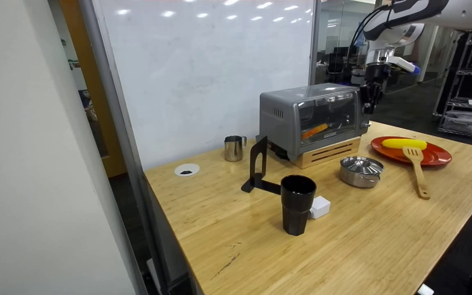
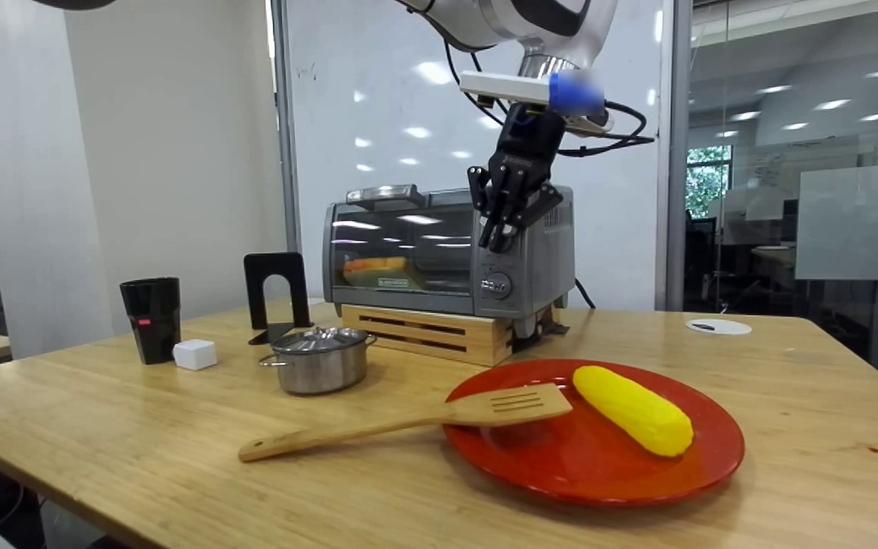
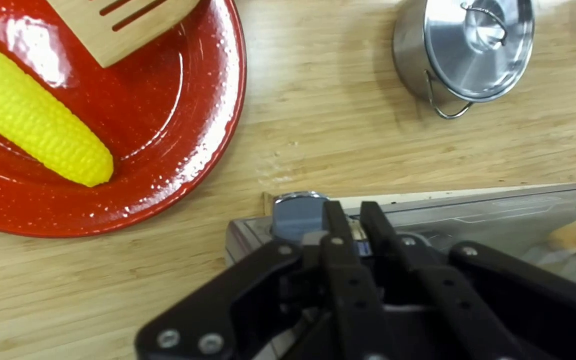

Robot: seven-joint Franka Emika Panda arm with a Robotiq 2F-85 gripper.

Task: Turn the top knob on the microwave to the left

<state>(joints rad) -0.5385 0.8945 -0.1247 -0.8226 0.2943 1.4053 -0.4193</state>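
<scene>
Hand narrow at the toaster oven; whether it holds the hidden top knob, I can't tell. I'd call this grasping; next, secure it, twist left.

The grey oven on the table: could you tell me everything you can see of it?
This boxy grey oven looks like metal, with vent slots in its side. Its wide glass door looks shut; something orange shows through it. A round knob sits low on the front panel; in an exterior view the black hand hides part of the panel above. Whether the hand touches the oven isn't clear. It stands upright, with a slatted wooden stand under its front, on the table.
</scene>
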